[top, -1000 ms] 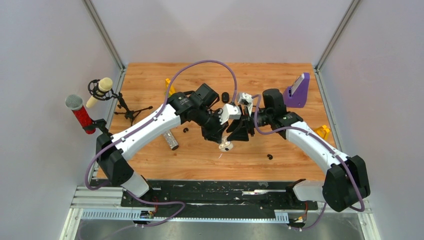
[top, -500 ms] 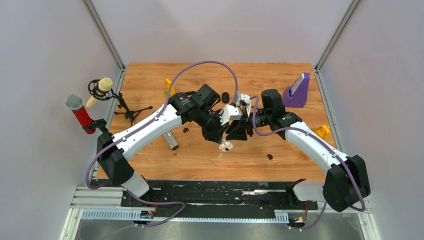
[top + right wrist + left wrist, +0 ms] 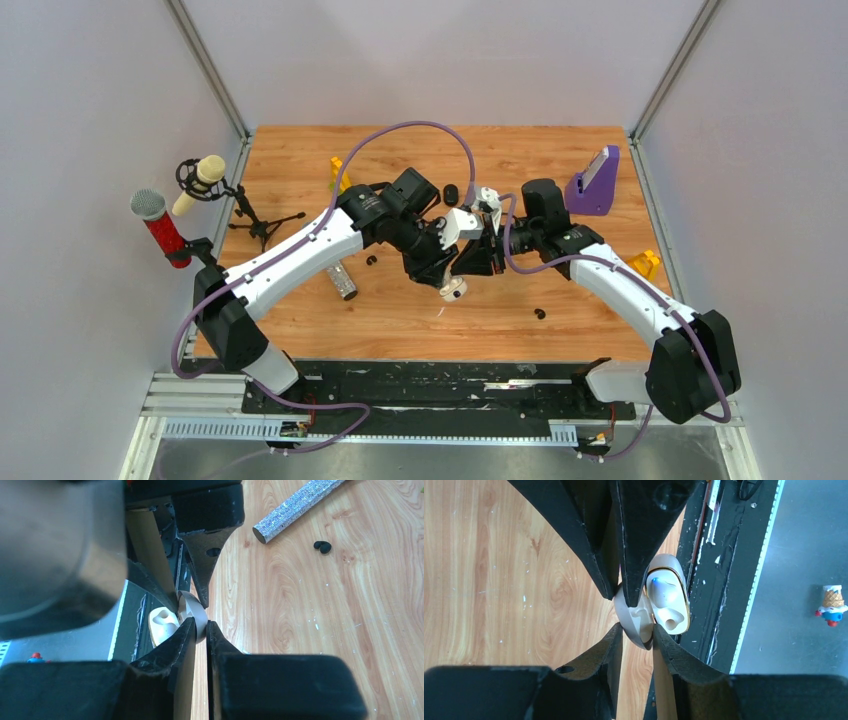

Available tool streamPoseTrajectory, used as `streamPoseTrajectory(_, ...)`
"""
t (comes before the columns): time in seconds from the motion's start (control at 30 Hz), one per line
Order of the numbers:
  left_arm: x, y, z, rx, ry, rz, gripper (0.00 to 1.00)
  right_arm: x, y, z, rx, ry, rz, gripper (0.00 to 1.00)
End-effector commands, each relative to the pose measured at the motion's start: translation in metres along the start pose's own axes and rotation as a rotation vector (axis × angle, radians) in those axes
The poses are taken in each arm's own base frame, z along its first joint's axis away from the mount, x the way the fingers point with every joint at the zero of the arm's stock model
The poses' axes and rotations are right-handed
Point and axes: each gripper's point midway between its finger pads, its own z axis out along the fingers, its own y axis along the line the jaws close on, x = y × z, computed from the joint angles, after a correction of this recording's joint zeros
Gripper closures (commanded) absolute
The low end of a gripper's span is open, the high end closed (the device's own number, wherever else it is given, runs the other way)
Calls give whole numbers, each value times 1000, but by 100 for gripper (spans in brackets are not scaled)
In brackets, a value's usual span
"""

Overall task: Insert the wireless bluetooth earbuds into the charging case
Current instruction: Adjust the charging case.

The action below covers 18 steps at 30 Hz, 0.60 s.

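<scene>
The open beige charging case [image 3: 453, 291] hangs above the table's middle, between both grippers. My left gripper [image 3: 636, 630] is letting go of the case's grey half; the other half [image 3: 667, 605] faces up with one empty socket and a white shape with a blue dot in the other. My right gripper [image 3: 201, 622] comes from the opposite side and is shut on the same grey shell [image 3: 195, 611]. Two black earbuds lie on the table [image 3: 372, 261] [image 3: 540, 313]; one shows in the right wrist view [image 3: 322, 546]. I see no loose white earbuds.
A glitter tube [image 3: 342, 281] lies left of the grippers. A small black case [image 3: 451, 192] sits behind them. A purple stand [image 3: 595, 182] is at back right, yellow pieces [image 3: 338, 172] [image 3: 646, 263] at either side, and two microphones [image 3: 165, 228] at the left edge.
Both grippers have stayed about where they were. The right gripper has closed on the case, and the left gripper has begun to open.
</scene>
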Motion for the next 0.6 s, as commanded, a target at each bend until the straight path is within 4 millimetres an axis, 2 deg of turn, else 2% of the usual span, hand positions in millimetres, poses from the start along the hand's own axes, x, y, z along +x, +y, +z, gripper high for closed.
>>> streamPoseTrajectory(0.0, -11, -11, -4, 32, -36, 44, 64, -15, 2, -1, 8, -19, -81, 94)
streamPoseTrajectory(0.27, -11, -9, -3, 27, -34, 42, 62, -16, 2, -2, 13, -21, -86, 98)
streamPoseTrajectory(0.4, -11, -8, -4, 20, -34, 43, 52, -17, 3, -3, 19, -23, -94, 100)
streamPoseTrajectory(0.57, -11, -6, -5, 3, -36, 43, 49, -18, 4, -3, 21, -25, -101, 100)
